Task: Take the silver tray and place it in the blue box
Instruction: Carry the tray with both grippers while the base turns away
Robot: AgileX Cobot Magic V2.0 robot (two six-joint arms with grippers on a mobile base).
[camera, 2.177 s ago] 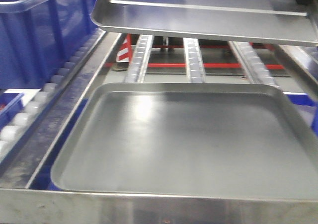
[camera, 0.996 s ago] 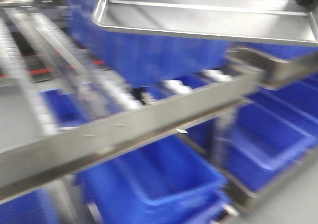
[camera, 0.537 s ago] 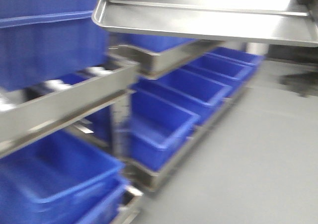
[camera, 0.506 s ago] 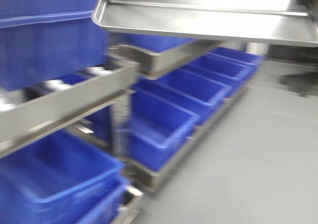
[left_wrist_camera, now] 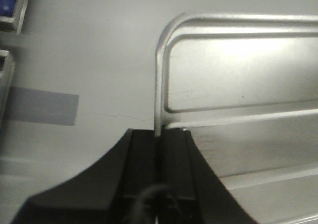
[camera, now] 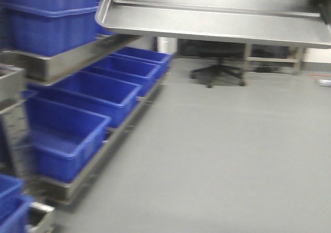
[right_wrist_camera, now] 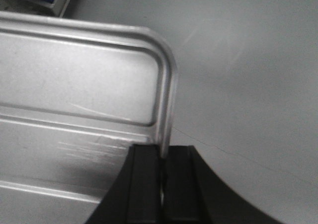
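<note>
The left hand (left_wrist_camera: 159, 134) and right hand (right_wrist_camera: 161, 152) each pinch an opposite rim of the silver tray (camera: 207, 24), so it hangs level above the floor (camera: 232, 155).

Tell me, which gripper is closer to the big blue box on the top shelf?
Left. The left gripper clamps the silver tray at the end nearest the blue box; the right gripper clamps the opposite end, farther away.
</note>
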